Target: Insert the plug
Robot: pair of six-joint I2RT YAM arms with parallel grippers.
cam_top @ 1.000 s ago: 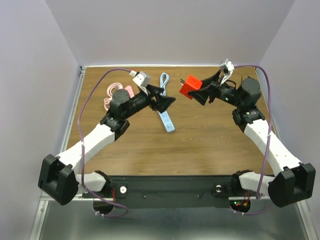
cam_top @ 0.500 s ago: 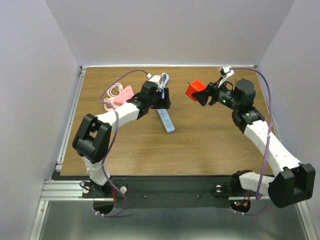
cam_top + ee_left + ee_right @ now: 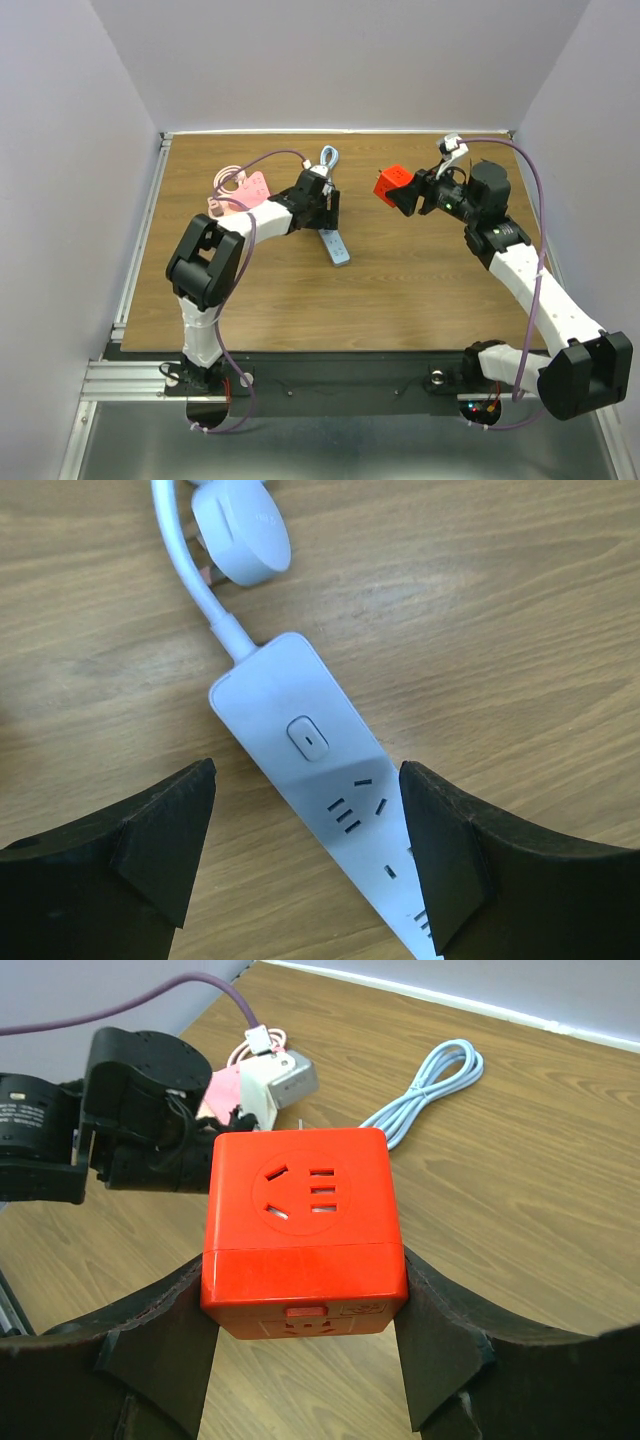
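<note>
**Item under task.** The plug (image 3: 303, 1230) is a red cube with a socket pattern set in a round recess on the face toward the right wrist camera. In the overhead view it sits right of centre in the upper half, held off the surface (image 3: 400, 290). Its prongs are not clearly shown.

**Handling, as judged.** The shell looks like rigid moulded plastic with smooth faces. It is probably light, will not give under pressure, and may slip or twist between flat pads. The best hold is on two opposite flat sides, square to the faces and clear of the prong face.

**Right pincer** (image 3: 303, 1295). It is pinching the plug on its left and right sides, in line with that judgement.

**Power strip** (image 3: 300, 742). It is pale blue and lies flat near the overhead view's centre. The switch end and the first outlet slots are exposed in the left wrist view. Its cable (image 3: 328, 158) is coiled just above it.

**Left pincer** (image 3: 305, 820). It is spread, with one finger on each side of the strip's switch end. No contact is evident.

**Containers.** None in view. A pink item (image 3: 240, 190) lies at the upper left.
</note>
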